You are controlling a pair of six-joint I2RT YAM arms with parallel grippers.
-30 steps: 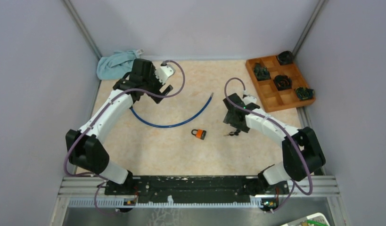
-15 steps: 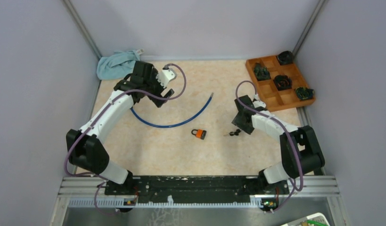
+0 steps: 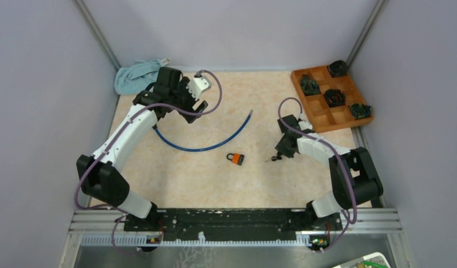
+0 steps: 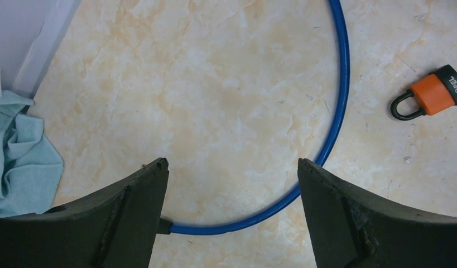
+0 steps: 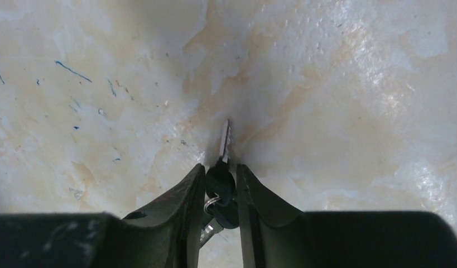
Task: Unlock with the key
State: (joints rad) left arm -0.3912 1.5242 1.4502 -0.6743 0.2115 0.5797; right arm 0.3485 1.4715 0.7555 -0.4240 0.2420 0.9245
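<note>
Key: The key point(image 5: 225, 142) lay on the counter point(image 3: 203, 178), just to the right of the padlock but not touching it. Its thin metal end pointed away from the right arm. Its black head sat between the right fingers.
Padlock: The orange and black padlock point(image 3: 235, 158) lay flat near the middle of the counter. Its loop looked shut, so I think it was locked. I could not see the keyhole.
Right fingers: The right fingers point(image 5: 199, 178) were down low at the counter and very narrow. They pinched the black head of the key from both sides. A small ring hung behind the head, and maybe one more key, but that part was too dark to tell.
Left fingers: The left fingers point(image 4: 153, 184) were wide open and held nothing. They hung over the far left part of the counter, well apart from the padlock.
Done so far: The key looked grabbed, and that was all.
Left to do: Nearly everything. I think the key had to be lifted, carried to the padlock, pushed into the hole and turned until the loop popped open. The padlock might slide, so the left fingers might need to hold it.
Other things: A blue cable point(image 3: 203, 147) curved across the counter between the left fingers and the padlock. A blue cloth point(image 3: 135, 75) sat in the far left corner. A wooden tray point(image 3: 326, 125) with small dark things in it sat in the far right corner.
</note>
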